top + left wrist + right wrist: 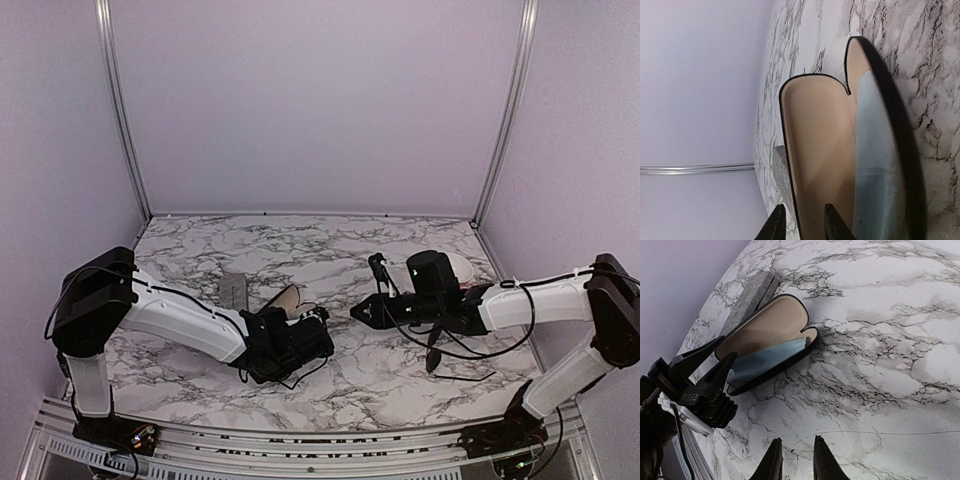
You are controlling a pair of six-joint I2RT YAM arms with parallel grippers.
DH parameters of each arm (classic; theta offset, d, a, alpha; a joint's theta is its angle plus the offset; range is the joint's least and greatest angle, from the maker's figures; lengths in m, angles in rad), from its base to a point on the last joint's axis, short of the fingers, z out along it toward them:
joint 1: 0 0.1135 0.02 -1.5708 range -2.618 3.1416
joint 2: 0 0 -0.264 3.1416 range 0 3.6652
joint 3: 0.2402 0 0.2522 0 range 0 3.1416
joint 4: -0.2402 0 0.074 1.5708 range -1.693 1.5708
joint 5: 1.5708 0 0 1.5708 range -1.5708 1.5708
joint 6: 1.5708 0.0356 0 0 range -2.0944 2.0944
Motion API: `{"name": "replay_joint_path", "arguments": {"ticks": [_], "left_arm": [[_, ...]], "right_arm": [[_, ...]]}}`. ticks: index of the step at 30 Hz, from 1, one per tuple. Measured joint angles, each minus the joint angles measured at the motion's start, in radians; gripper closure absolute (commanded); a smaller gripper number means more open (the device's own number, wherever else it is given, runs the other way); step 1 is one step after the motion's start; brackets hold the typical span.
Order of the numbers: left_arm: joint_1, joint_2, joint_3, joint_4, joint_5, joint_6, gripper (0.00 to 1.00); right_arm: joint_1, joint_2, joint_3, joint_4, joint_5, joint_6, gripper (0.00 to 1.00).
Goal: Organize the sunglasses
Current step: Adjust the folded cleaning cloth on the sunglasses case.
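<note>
Tan-lined case [287, 298], lid rim straddled by slightly parted left claw [728, 347]; right claw [358, 313], narrowly parted, at three o'clock.

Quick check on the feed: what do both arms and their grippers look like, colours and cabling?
The left arm and right arm are white tube links between bulky black joint housings, with thin black cables looping loose alongside. The left gripper and right gripper have black fingers tapering to points.
</note>
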Motion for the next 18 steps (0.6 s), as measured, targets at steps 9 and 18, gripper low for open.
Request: {"name": "replay_joint_path", "arguments": {"ticks": [9,18], "left_arm": [[-0.015,-0.003,-0.002,0.011,-0.038,0.026,0.6],[-0.01,-0.164,0.076,-0.043,0.094,-0.081,0.53]], "right_arm": [[0.0,0.013,0.018,-0.018,0.002,-0.02,0.78],[0.0,0.069,0.178,-0.085,0.003,-0.071,0.78]]}}
